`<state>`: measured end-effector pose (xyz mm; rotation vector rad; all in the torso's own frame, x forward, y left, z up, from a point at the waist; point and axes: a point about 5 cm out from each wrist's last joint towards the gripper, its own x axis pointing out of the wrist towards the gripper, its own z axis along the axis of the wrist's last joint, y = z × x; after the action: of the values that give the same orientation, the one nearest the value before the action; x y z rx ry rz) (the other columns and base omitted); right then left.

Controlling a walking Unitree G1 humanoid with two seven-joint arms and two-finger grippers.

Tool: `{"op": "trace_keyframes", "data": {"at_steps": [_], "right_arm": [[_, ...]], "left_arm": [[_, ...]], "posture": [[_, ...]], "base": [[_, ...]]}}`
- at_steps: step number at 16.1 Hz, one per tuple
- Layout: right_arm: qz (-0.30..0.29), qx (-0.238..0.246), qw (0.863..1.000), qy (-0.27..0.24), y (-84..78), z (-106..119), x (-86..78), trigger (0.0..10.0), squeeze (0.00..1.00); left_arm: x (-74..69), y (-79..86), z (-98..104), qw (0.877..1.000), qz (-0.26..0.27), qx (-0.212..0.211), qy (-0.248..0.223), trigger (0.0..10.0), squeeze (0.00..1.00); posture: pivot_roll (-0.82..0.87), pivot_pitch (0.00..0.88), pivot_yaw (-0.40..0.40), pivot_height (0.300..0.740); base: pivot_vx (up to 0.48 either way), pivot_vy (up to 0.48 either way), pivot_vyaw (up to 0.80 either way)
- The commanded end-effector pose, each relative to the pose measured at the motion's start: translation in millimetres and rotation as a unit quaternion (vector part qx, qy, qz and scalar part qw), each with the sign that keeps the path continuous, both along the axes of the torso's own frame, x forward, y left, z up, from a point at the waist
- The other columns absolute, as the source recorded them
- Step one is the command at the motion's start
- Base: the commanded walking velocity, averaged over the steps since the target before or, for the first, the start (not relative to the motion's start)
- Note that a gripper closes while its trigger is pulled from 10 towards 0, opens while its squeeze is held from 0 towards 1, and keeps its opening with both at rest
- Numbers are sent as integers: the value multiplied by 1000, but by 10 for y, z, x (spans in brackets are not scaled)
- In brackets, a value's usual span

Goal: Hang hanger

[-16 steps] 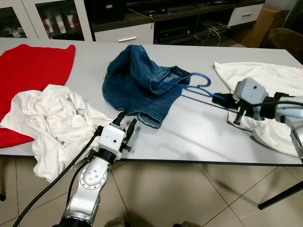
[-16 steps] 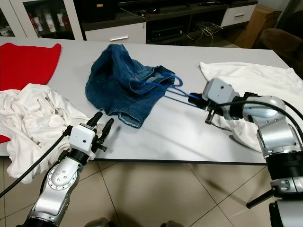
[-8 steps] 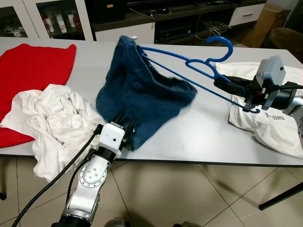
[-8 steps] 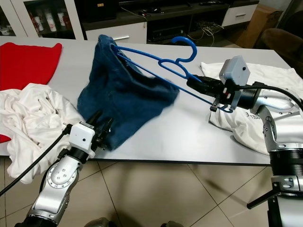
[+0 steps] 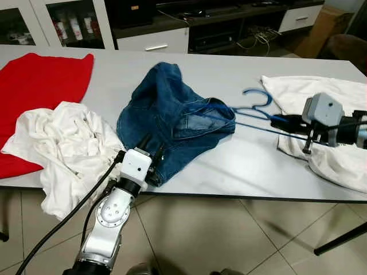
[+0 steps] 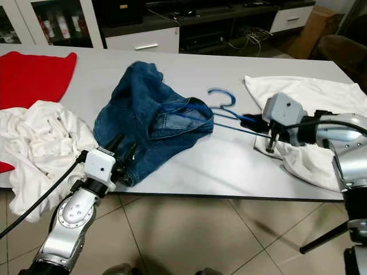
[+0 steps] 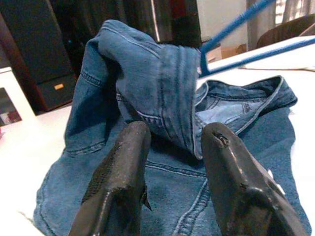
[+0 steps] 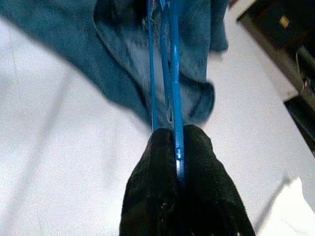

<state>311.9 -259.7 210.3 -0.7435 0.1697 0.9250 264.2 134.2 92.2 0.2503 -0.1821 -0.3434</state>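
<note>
The right gripper [image 8: 177, 147] reaches in low from the table's right edge, pinching the blue hanger [image 5: 252, 112], whose far end sits inside the jeans [image 5: 172, 123] mid-table. The left gripper [image 7: 172, 162] rests at the near edge, fingers parted over denim.

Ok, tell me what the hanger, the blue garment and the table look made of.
Hanger: thin blue rod, smooth; plastic or coated wire, I can't tell which. It is clamped in the right end effector.
Blue garment: denim, with visible seams and faded weave.
Table: smooth, matte pale grey top, likely laminate.
</note>
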Motion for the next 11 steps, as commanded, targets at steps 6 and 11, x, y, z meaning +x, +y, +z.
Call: {"op": "trace_keyframes", "data": {"at_steps": [6,11], "right_arm": [[-29,36,998,-42,-263,329,-5,10000,0],[-31,144,987,-69,-219,415,58,10000,0]], "left_arm": [[43,-35,2,1000,-1,1,-4,10000,0],[44,-39,3,1000,-4,3,-5,10000,0]], "posture": [[-24,0,10,740],[-25,0,17,740]], "base": [[0,0,0],[0,0,0]]}}
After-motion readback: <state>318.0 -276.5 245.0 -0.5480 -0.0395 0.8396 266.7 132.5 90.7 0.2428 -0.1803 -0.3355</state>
